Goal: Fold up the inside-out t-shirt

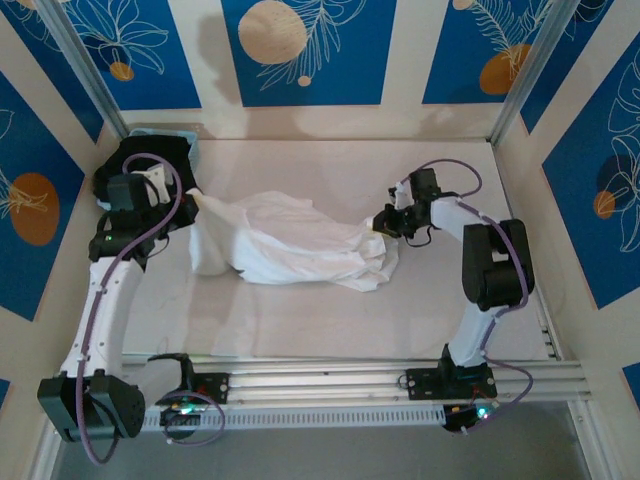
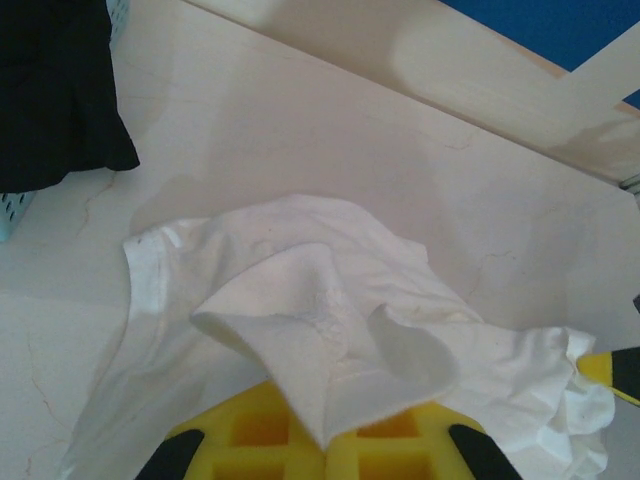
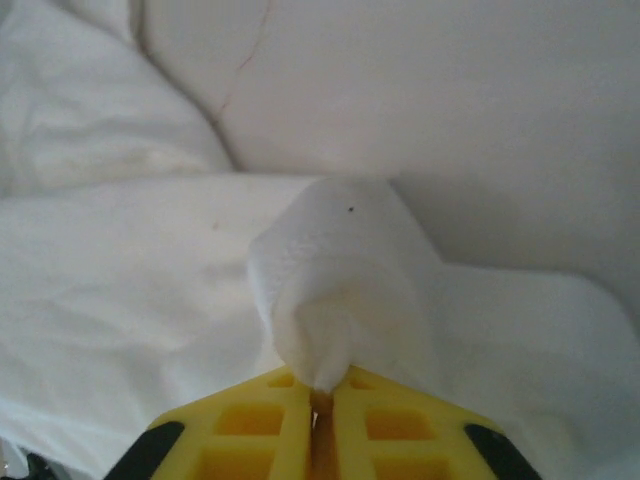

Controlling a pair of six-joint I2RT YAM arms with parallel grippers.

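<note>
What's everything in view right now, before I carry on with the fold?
t-shirt: one, white, crumpled mid-table, strung between both grippers
black garment: one, black, far left corner, draped over the basket
basket: one, light blue, far left corner
table: one, off-white, under everything
wall panels: several, blue with orange and cream prints, around the table
left gripper: one, yellow fingers, shut on the t-shirt's left end
right gripper: one, yellow fingers, opening on a fold at its right end

Top camera looks down from behind over the whole table (image 1: 300, 330); both wrist cameras sit close, sharing the t-shirt (image 1: 290, 240).
</note>
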